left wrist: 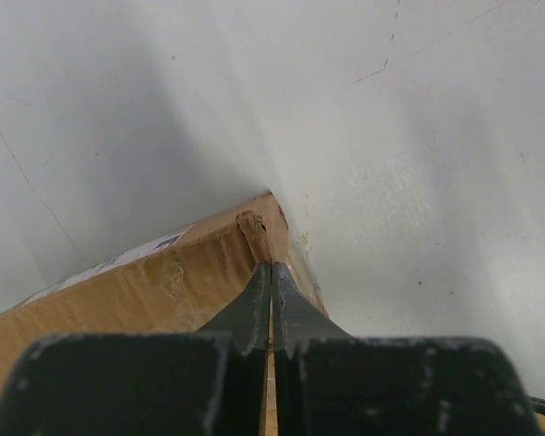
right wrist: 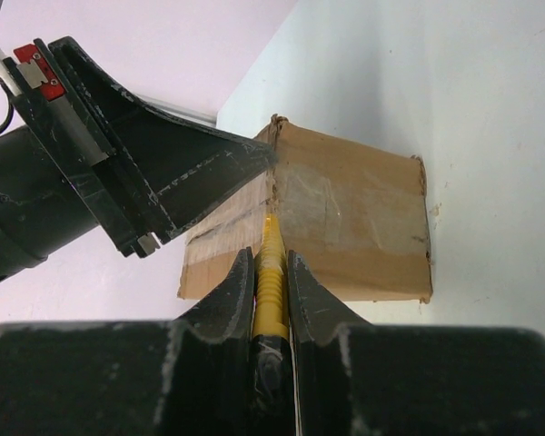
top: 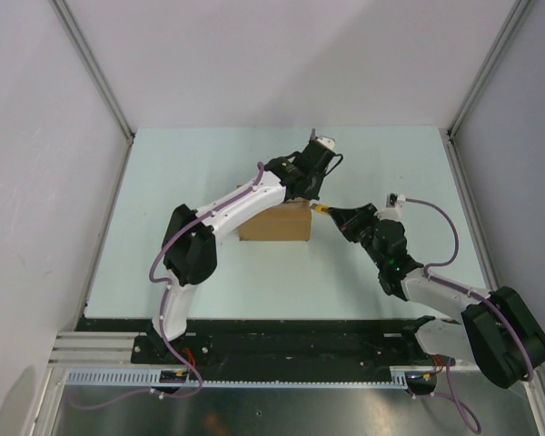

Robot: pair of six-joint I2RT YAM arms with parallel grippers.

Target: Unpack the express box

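**Overhead view.** The box (top: pixel 274 224) lies on the table (top: pixel 209 163), near its middle, long side across, top flat and closed. My left arm passes over the box from the near left. My left gripper (top: pixel 302 194) sits at the box's far right corner. My right gripper (top: pixel 332 214) is just beside the box's right end and points at it, a yellow knife (top: pixel 320 209) showing at its tip.

**Left wrist view.** The fingers of my left gripper (left wrist: pixel 271 272) are pressed together with only a hairline between them and nothing visible in it. Their tips rest on the top edge of the box (left wrist: pixel 145 282), just short of its frayed corner. A white label (left wrist: pixel 118 263) lies on the box's far side face, left of the fingers.

**Right wrist view.** My right gripper (right wrist: pixel 271 258) is clamped on the knife (right wrist: pixel 272 238), which stands up between the two fingers. The knife's tip reaches the end face of the box (right wrist: pixel 354 218) at the vertical seam, under clear tape (right wrist: pixel 309 195). It appears to touch the cardboard there, though I cannot tell whether it has gone in. My left gripper (right wrist: pixel 259 160) comes in from the left, its closed tips meeting the box's top edge directly above the knife. The box's right-hand edges are worn at the corners. The box's underside rests flat on the table.
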